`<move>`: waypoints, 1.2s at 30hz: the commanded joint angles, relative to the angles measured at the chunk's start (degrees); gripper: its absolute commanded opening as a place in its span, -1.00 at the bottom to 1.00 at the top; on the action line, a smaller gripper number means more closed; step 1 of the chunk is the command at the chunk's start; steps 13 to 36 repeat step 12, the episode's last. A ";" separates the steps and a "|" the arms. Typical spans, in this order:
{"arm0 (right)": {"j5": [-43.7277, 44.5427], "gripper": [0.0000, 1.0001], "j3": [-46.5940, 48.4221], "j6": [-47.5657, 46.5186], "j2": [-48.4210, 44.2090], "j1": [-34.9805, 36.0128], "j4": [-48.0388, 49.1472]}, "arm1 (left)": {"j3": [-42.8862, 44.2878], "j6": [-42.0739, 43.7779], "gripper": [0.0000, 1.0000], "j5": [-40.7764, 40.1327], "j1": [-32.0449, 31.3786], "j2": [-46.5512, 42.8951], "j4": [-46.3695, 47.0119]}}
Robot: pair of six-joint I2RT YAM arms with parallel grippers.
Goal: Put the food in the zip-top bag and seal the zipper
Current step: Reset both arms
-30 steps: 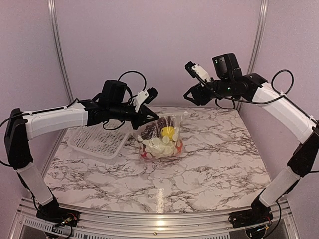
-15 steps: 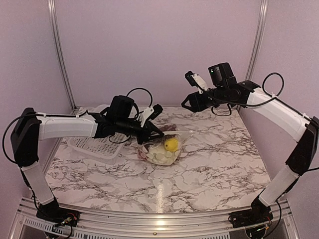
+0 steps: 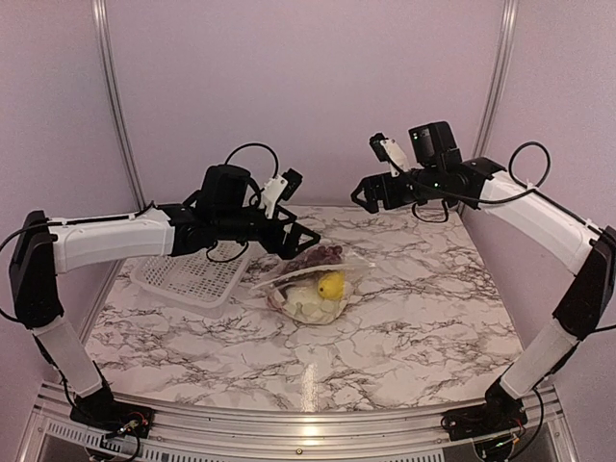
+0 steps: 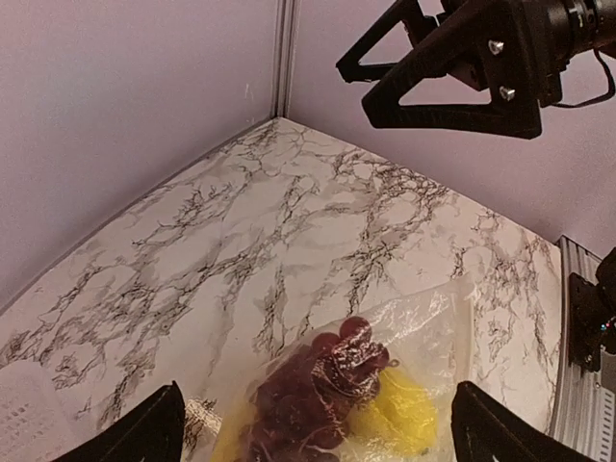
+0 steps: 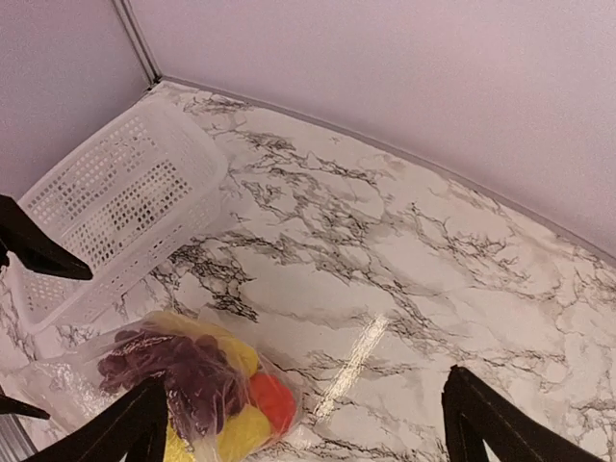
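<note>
Open marble table [image 3: 433,318] is seen right of and in front of the filled bag [image 3: 313,289]. Its left side is closed off by the white basket [image 3: 188,279], and the left gripper [image 3: 300,241] hangs just above.

White table [image 3: 414,318] with grey marble veins, white perforated basket [image 3: 188,277], clear zip-top bag [image 3: 274,281], purple grapes [image 3: 322,256], yellow piece [image 3: 330,284]

the clear, crinkly plastic zip-top bag [image 3: 313,289] below the left pincer [image 3: 302,241] is thin glossy film, creased and catching the light. inside it, the dark purple grape bunch [image 4: 322,385] looks smooth and shiny, and the round yellow piece [image 3: 331,284] looks smooth but duller. the left pincer's fingers [image 4: 144,433] are hard matt black plastic, like those of the right pincer [image 3: 361,195]. beside the left pincer, the white perforated plastic basket [image 3: 192,277] is matt. under both pincers, the white-and-grey marbled tabletop [image 3: 414,318] is smooth and glossy.
</note>
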 commanded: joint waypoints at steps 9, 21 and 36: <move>18.63 0.97 -6.39 6.88 -10.08 -9.45 12.62 | -3.17 -8.84 0.98 -29.90 9.30 -20.77 -12.70; 20.21 0.97 -8.02 7.49 -10.83 -9.45 14.37 | -5.50 -12.60 0.98 -34.44 12.23 -23.15 -15.14; 20.21 0.97 -8.02 7.49 -10.83 -9.45 14.37 | -5.50 -12.60 0.98 -34.44 12.23 -23.15 -15.14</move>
